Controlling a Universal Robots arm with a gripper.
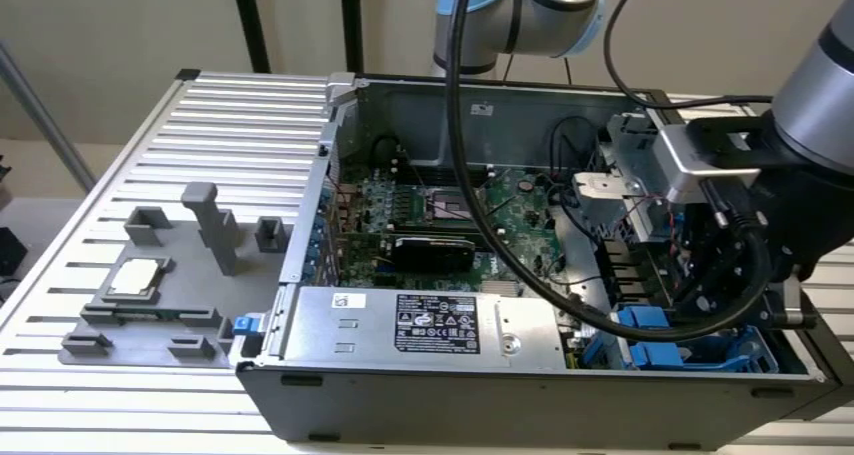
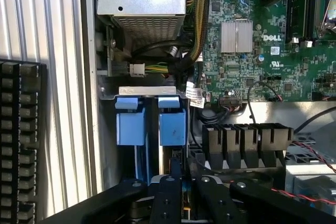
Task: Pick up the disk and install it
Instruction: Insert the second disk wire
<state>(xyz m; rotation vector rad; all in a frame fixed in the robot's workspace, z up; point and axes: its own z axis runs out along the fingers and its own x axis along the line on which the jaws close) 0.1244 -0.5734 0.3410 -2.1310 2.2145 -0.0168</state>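
Observation:
The disk stands on edge in the drive bay at the front corner of the open computer case on the exterior view's right. Its bright blue carrier end faces up, beside a second blue carrier at the same level. My gripper reaches down into that bay, and its black fingers close in on the near end of the disk. In the exterior view the gripper is low inside the case beside the blue carriers, with its fingertips hidden by the bay.
A silver power-supply box fills the case's front. The motherboard lies behind it. Black cables loop from the arm across the case. On the slatted table, a grey fixture holds a small square chip.

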